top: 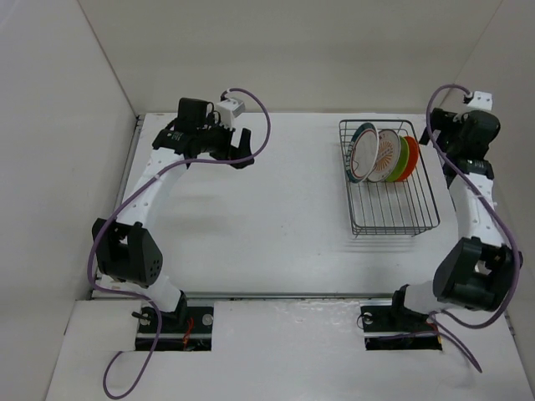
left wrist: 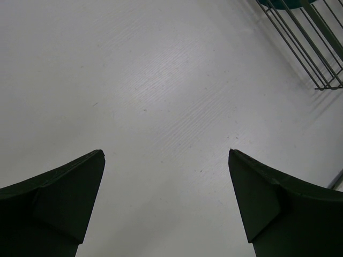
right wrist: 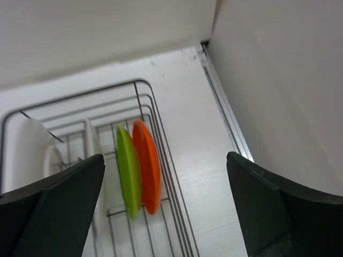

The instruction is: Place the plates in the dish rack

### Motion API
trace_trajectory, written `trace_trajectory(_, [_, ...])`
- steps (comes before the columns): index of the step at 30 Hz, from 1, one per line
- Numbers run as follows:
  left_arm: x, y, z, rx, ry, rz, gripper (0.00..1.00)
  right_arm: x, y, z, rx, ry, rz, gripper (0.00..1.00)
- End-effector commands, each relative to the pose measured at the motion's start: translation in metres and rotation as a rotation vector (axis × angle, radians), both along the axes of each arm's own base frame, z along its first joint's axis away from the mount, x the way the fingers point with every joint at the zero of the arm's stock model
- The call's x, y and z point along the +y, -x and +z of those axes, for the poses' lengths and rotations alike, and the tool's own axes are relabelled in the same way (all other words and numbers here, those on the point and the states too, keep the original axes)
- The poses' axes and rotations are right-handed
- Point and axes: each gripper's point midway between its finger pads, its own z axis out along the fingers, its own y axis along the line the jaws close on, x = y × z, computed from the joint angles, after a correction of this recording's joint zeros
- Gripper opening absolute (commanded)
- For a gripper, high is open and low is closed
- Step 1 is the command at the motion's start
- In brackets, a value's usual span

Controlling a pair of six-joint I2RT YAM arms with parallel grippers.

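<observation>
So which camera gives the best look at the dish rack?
The top external view: the whole dish rack shows, with all four plates standing in its far end. The right wrist view catches only one end; the left wrist view, just a wire corner.

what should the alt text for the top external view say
Four plates stand on edge, packed together at the far end of a wire dish rack on the right of a white table. The left gripper is open over the table's far left, the right gripper beside the rack's far right corner; neither holds anything.
</observation>
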Motion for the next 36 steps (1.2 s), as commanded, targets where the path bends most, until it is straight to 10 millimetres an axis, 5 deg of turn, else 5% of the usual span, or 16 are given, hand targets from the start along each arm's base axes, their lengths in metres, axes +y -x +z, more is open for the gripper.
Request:
trace_trajectory(1, [0.022,-0.010,0.052,-0.119,0.008,0.104,1.00,0.012,0.019,0.097,-0.234,-0.037,-0.013,1.00])
trace_trajectory(7, [0.091,-0.045,0.112,-0.290,-0.086,0.513,1.00,0.082,0.072,0.163,-0.401,-0.206,0.212,1.00])
trace_trajectory(13, [0.149,-0.032,0.171,-0.450,-0.142,0.766,1.00,0.160,0.122,0.181,-0.465,-0.243,0.464,1.00])
trace_trajectory(21, [0.171,0.037,0.232,-0.574,-0.081,0.844,1.00,0.146,0.181,0.200,-0.443,-0.138,0.324,1.00])
trace_trajectory(26, [0.176,0.074,0.246,-0.616,-0.022,0.862,1.00,0.136,0.218,0.218,-0.503,-0.088,0.248,1.00])
trace_trajectory(36, [0.182,0.087,0.231,-0.583,-0.026,0.859,1.00,0.139,0.250,0.238,-0.578,-0.049,0.257,1.00])
